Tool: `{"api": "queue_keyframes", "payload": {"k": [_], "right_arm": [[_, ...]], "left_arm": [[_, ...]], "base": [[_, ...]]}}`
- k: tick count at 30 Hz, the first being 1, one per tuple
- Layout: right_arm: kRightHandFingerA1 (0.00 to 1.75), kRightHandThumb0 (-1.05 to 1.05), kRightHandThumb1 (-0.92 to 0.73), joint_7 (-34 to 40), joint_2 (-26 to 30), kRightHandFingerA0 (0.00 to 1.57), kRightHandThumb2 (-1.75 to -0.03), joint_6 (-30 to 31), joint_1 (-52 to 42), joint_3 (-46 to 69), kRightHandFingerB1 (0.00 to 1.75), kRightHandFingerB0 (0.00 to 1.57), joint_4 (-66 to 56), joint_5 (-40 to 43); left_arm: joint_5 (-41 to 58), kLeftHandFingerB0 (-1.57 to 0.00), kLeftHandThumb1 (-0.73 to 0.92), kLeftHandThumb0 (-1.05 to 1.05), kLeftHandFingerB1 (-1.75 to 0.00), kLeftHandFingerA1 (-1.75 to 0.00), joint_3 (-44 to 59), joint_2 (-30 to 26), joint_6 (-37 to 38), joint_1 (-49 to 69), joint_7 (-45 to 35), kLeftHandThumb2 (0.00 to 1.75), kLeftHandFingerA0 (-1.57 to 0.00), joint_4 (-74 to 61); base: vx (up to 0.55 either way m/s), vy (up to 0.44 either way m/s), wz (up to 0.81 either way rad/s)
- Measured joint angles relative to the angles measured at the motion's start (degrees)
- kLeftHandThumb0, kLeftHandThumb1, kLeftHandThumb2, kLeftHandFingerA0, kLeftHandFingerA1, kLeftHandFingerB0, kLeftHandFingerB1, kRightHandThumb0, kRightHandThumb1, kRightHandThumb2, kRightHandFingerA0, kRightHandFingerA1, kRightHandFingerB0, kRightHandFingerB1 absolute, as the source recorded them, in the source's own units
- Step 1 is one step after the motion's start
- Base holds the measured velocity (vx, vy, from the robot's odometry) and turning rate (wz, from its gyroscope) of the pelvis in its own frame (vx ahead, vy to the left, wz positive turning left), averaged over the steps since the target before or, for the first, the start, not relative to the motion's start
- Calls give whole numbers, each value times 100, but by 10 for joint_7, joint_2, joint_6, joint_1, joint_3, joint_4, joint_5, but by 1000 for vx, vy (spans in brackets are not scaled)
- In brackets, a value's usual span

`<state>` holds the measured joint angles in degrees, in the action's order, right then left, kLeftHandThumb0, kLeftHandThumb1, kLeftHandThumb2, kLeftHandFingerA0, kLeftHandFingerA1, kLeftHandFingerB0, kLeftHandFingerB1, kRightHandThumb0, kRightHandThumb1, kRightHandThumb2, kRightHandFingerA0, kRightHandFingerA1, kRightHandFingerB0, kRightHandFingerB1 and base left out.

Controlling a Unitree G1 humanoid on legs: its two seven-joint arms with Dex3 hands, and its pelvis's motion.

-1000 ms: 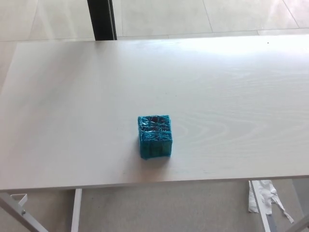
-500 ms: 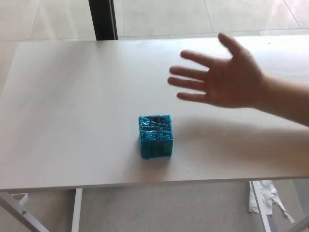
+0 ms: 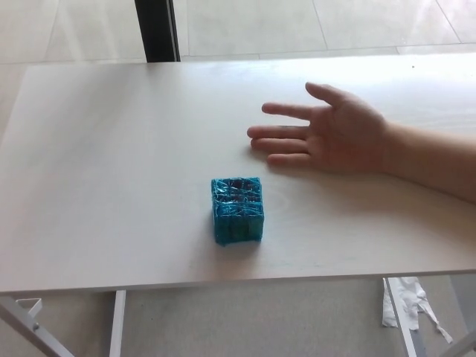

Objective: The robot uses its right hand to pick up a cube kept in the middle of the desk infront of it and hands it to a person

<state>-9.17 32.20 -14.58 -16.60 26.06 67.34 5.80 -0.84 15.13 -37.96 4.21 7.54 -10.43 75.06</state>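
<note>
A teal cube (image 3: 237, 210) with a shiny wrapped surface sits on the white desk (image 3: 111, 163), a little in front of its middle. A person's hand (image 3: 327, 137) lies palm up and flat on the desk, reaching in from the right, just behind and to the right of the cube. The fingers point left and do not touch the cube. Neither of my hands shows in the head view.
The desk's front edge runs just below the cube. A dark post (image 3: 156, 30) stands behind the desk at the back left. A white rag (image 3: 405, 301) hangs under the desk at the lower right, beside metal legs (image 3: 22, 323).
A person's hand came in from the right over the desk and has lowered onto it, palm up. The cube has stayed put.
</note>
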Motion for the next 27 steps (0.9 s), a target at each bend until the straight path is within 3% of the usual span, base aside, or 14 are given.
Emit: {"api": "queue_keyframes", "payload": {"k": [2, 3, 6, 7, 9, 10, 11, 12, 14, 15, 17, 22, 23, 27], "right_arm": [[126, -64, -43, -4, 0, 85, -84, 4, 5, 19, 46, 26, -5, 12], [142, -60, -56, -4, 1, 88, -58, 4, 6, 26, 33, 37, -10, 16], [144, -63, -52, -3, 6, 88, -61, 4, 6, 46, 35, 35, -26, 26], [112, -61, -55, -3, 7, 97, -57, 4, 6, 52, 34, 36, -29, 29], [107, -62, -55, -3, 8, 95, -58, -1, 4, 76, 34, 36, -42, 41], [57, -65, -52, -3, 9, 61, -56, -5, 3, 85, 32, 37, -47, 45], [53, -63, -53, -3, 9, 54, -57, -7, 0, 97, 32, 36, -56, 51], [55, -77, -48, -4, 9, 48, -81, -8, -4, 108, 43, 32, -70, 57], [47, -63, -55, -2, 9, 51, -57, -10, -12, 129, 32, 37, -112, 65], [47, -65, -55, 0, 9, 48, -57, -10, -16, 137, 32, 36, -136, 68], [47, -65, -55, 4, 7, 48, -57, -11, -19, 151, 32, 36, -175, 72], [51, -68, -56, 10, -5, 45, -58, -10, -22, 176, 31, 35, -282, 82], [54, -72, -54, 10, -8, 43, -57, -10, -21, 179, 33, 35, -302, 84], [57, -88, -53, 13, -14, 47, -87, -7, -13, 181, 43, 30, -379, 86]], "left_arm": [[0, -55, 70, -55, -44, -57, 1, 0, 0, 0, 0, 61, -57, -1], [1, -50, 69, -60, -41, -53, 3, 0, 0, -1, 0, 61, -51, -1], [7, -53, 66, -65, -43, -59, 16, 0, 0, -1, -1, 60, -53, -1], [10, -53, 61, -66, -42, -65, 21, 1, 0, 0, -1, 59, -64, -1], [23, -54, 60, -63, -44, -74, 52, 2, 0, -3, -2, 58, -76, -1], [31, -62, 62, -65, -40, -55, 67, 3, 1, -4, -3, 59, -76, -1], [38, -67, 61, -66, -42, -59, 81, 4, 1, -5, -4, 59, -77, -1], [43, -65, 61, -64, -42, -57, 89, 4, 1, -6, -4, 59, -76, -1], [48, -64, 61, -64, -43, -62, 101, 5, 1, -9, -5, 59, -78, -1], [51, -51, 48, -64, -56, -69, 105, 5, 1, -12, -5, 88, -74, -1], [54, -51, 48, -64, -56, -69, 108, 5, 2, -14, -5, 88, -74, -2], [57, -51, 46, -65, -56, -70, 109, 5, 2, -19, -6, 87, -74, -2], [57, -60, 59, -66, -42, -64, 109, 5, 2, -20, -6, 58, -78, -2], [57, -57, 60, -64, -42, -64, 108, 5, 2, -21, -6, 58, -79, -2]], "base": [[0, 0, 0], [0, 0, 0], [0, 0, 0], [0, 0, 0], [0, 0, 0], [0, 0, 0], [0, 0, 0], [0, 0, 0], [0, 0, 0], [0, 0, 0], [0, 0, 0], [0, 0, 0], [0, 0, 0], [0, 0, 0]]}}
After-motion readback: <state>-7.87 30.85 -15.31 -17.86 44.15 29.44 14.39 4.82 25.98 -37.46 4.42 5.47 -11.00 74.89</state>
